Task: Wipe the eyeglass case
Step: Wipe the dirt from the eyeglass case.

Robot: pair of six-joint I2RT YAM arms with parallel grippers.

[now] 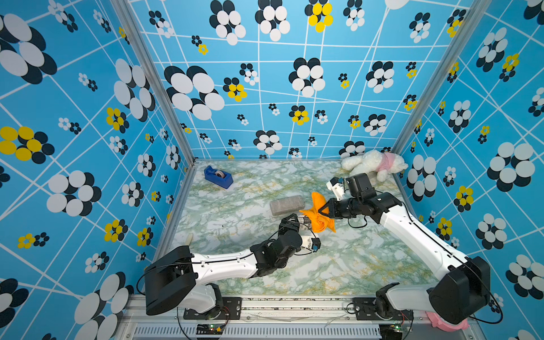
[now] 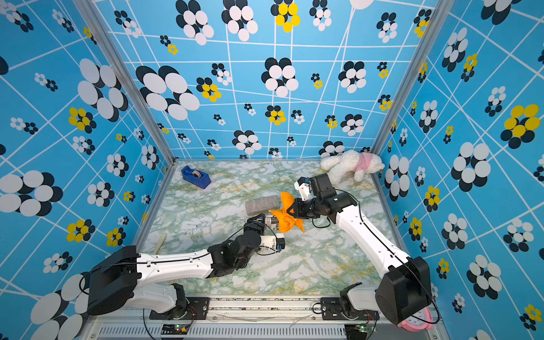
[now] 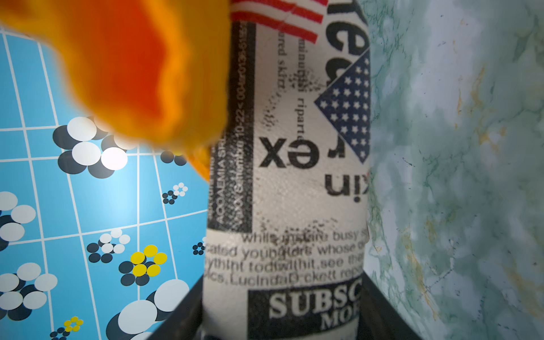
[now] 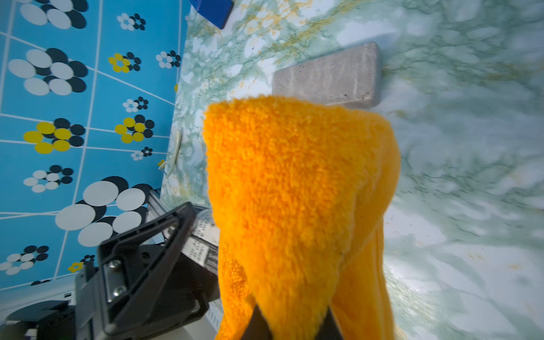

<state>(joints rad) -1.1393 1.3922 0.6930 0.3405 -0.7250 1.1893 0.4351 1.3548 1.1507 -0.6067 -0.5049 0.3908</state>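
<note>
The eyeglass case (image 1: 303,221) (image 2: 271,221) is covered in newspaper print with a flag pattern. My left gripper (image 1: 292,221) is shut on one end of it and holds it well above the marble table (image 1: 338,265). In the left wrist view the case (image 3: 288,176) runs out from between the black fingers (image 3: 182,321). My right gripper (image 1: 320,209) is shut on a fluffy orange cloth (image 1: 318,219) (image 4: 294,176), which drapes over the case's far end. The cloth (image 3: 132,73) touches the case's side and hides that end.
A grey rectangular block (image 1: 287,205) lies just behind the case. A blue tape dispenser (image 1: 218,176) sits at the back left and a white plush dog (image 1: 374,164) at the back right. A cream stick (image 1: 189,239) lies by the left wall.
</note>
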